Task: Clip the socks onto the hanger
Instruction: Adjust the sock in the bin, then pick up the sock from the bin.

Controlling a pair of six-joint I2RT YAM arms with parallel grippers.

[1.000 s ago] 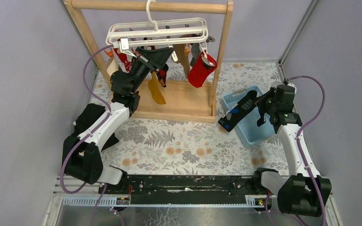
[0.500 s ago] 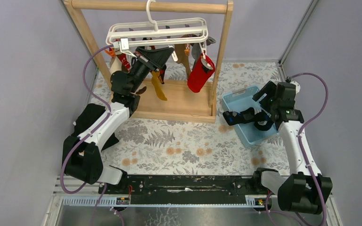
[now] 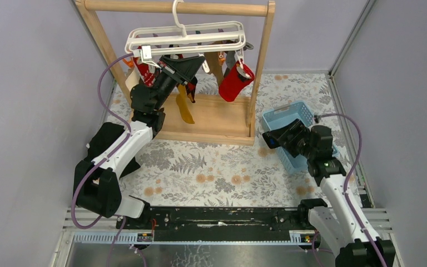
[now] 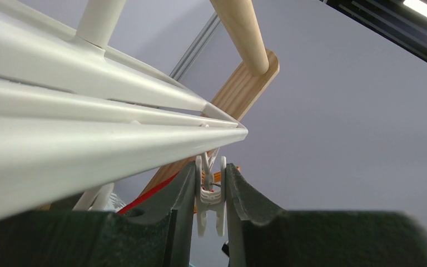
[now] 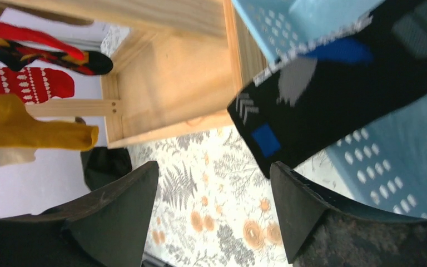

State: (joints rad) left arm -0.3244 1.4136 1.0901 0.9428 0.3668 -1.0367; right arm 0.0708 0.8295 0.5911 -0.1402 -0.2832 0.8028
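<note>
12 o'clock: hanger (image 3: pixel 186 35) holds several socks (image 3: pixel 234 83); left claw (image 4: pixel 210 178) pinches a clip (image 4: pixel 210 199). 3 o'clock: right claw (image 5: pixel 214 167) open, black sock (image 5: pixel 339 100) on basket (image 3: pixel 292 114), not yet clipped.

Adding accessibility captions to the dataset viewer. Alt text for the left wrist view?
The left gripper pinches a small white clip hanging under the corner of the white hanger, whose bars sweep in from the left. Behind are the wooden rack's round rail and post against a lavender wall.
</note>
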